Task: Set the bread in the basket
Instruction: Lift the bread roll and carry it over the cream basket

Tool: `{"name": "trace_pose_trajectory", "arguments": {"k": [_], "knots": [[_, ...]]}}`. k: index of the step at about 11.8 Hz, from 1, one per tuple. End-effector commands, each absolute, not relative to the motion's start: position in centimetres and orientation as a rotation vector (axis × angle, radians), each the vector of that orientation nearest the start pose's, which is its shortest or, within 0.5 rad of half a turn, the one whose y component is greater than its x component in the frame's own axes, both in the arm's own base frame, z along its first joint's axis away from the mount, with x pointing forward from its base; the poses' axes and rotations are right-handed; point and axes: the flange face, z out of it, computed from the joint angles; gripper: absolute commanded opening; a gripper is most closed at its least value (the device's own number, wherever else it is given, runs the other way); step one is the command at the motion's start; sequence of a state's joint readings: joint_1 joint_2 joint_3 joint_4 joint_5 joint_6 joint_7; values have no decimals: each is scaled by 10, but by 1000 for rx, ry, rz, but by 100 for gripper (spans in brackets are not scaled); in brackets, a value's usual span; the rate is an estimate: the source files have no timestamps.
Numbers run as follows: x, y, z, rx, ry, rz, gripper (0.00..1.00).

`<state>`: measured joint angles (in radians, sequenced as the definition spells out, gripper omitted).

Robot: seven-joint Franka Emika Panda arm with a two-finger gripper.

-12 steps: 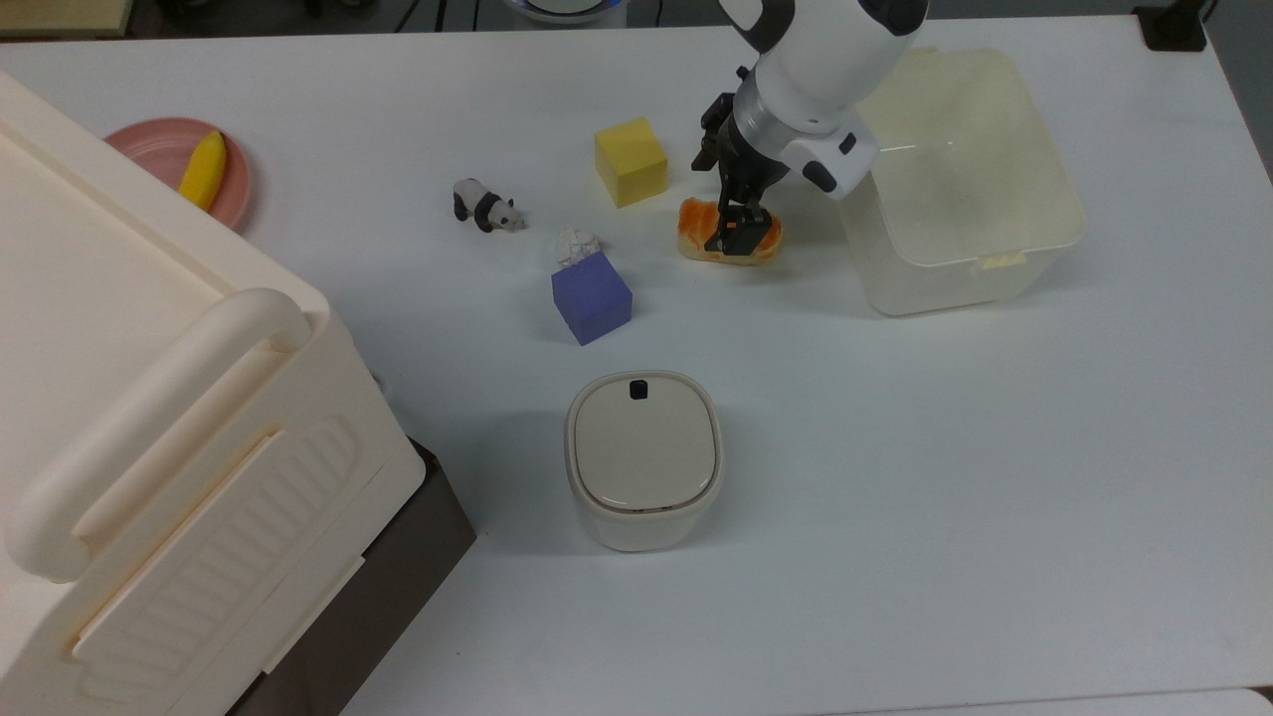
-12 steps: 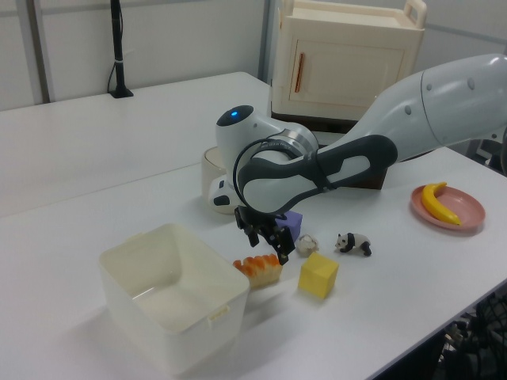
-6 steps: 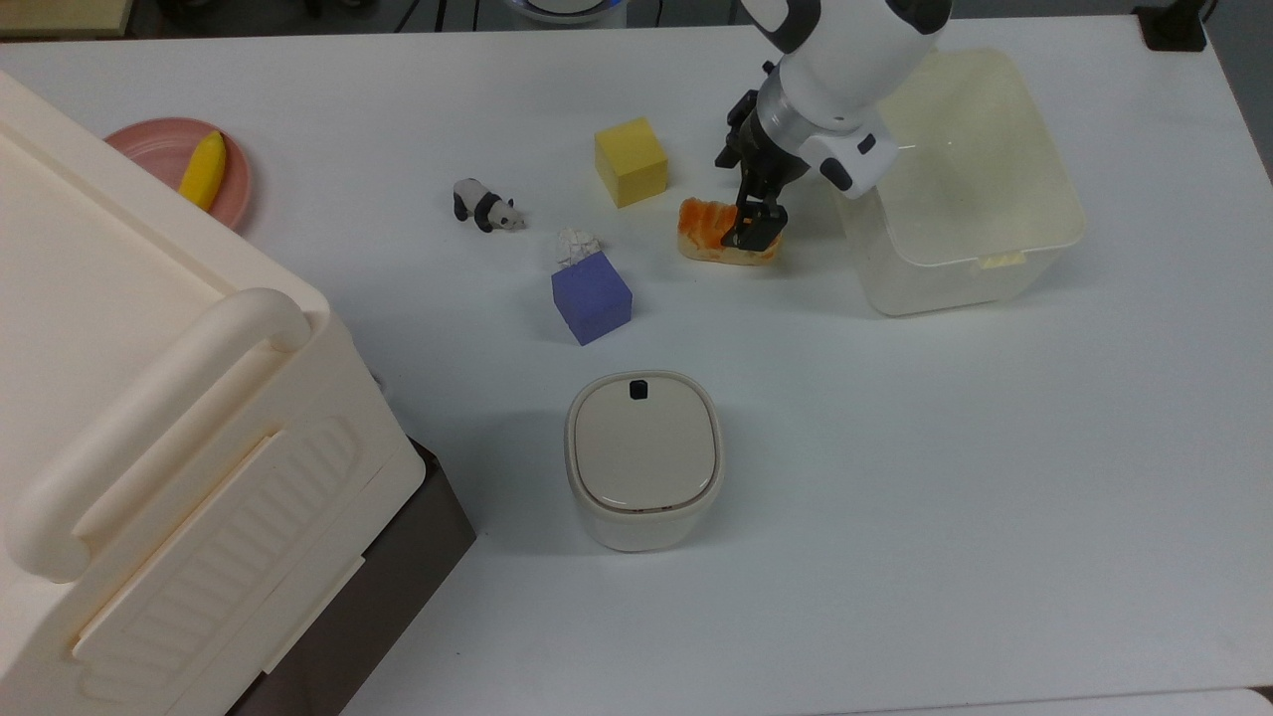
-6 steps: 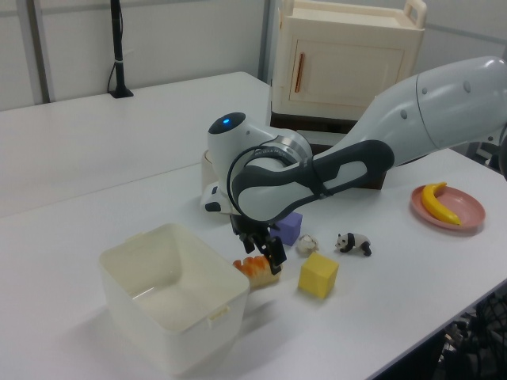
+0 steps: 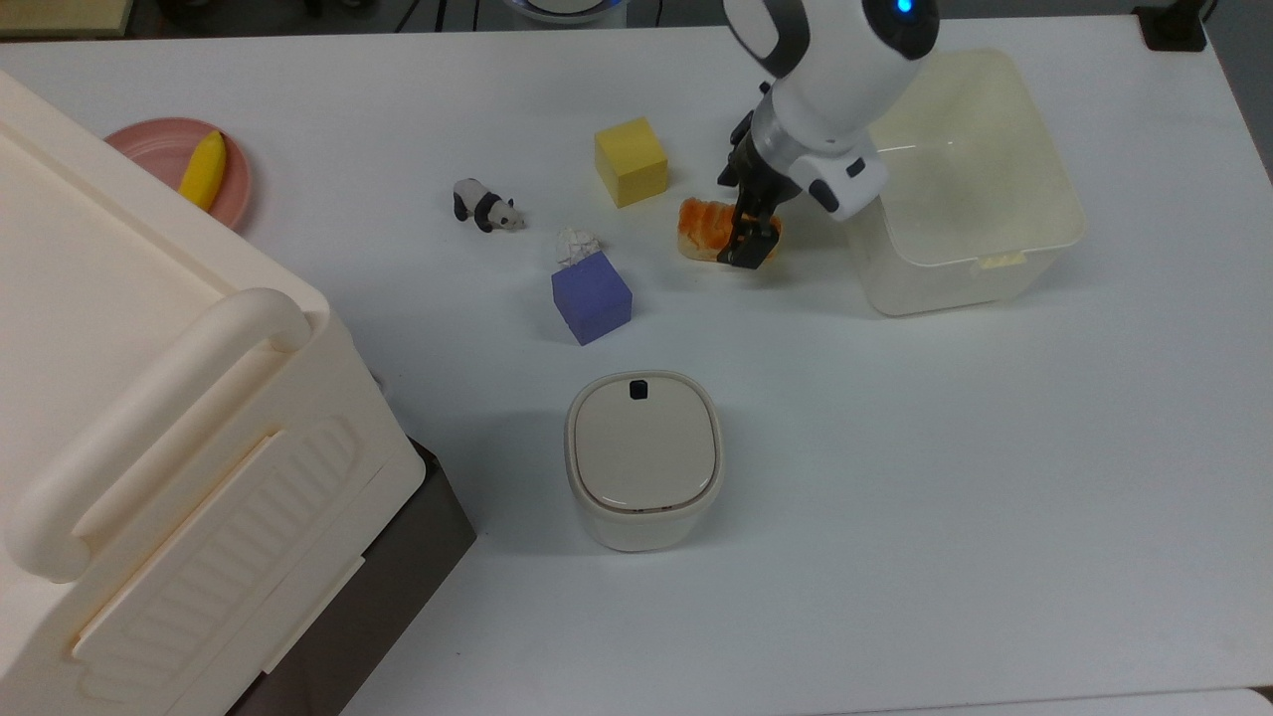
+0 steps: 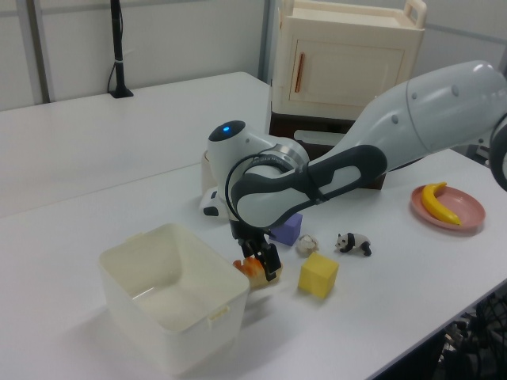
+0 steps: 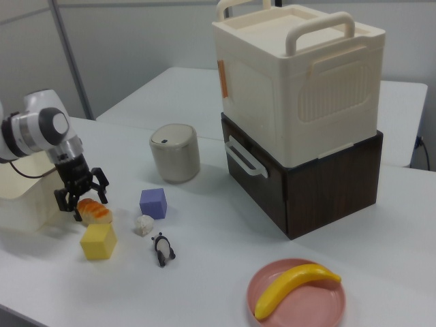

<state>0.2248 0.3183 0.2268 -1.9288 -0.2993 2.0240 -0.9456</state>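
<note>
**Robot gripper at a toy bread loaf beside a plastic basket**

One white robot arm reaches down over a white worktop (image 5: pixel 895 477). Its black gripper (image 5: pixel 748 239) sits at the end of one bread (image 5: pixel 708 225) loaf nearest the basket, fingers spread to either side of it in the right view; whether they press the loaf cannot be told. The bread is a small oblong toy with a glossy orange-brown lumpy top and pale cream sides, lying on the worktop between one yellow cube (image 5: pixel 631 160) and one basket (image 5: pixel 1034 249), just beside the basket. The basket is a translucent cream tub with rounded corners. Also on the worktop: one purple cube (image 5: pixel 592 296), one toy panda (image 5: pixel 484 206), one small lidded bin (image 5: pixel 642 459), and one banana (image 5: pixel 203 171) on one pink plate (image 5: pixel 149 149).
</note>
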Motion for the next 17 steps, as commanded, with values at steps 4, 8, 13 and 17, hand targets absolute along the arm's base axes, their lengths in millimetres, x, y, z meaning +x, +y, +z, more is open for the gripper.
{"name": "trace_pose_trajectory", "arguments": {"k": [4, 8, 13, 17], "knots": [[545, 236, 298, -2313, -2324, 426, 9], [545, 232, 332, -2357, -2295, 458, 0], [555, 216, 423, -2469, -2168, 440, 0], [546, 244, 491, -2629, -1987, 357, 0]]}}
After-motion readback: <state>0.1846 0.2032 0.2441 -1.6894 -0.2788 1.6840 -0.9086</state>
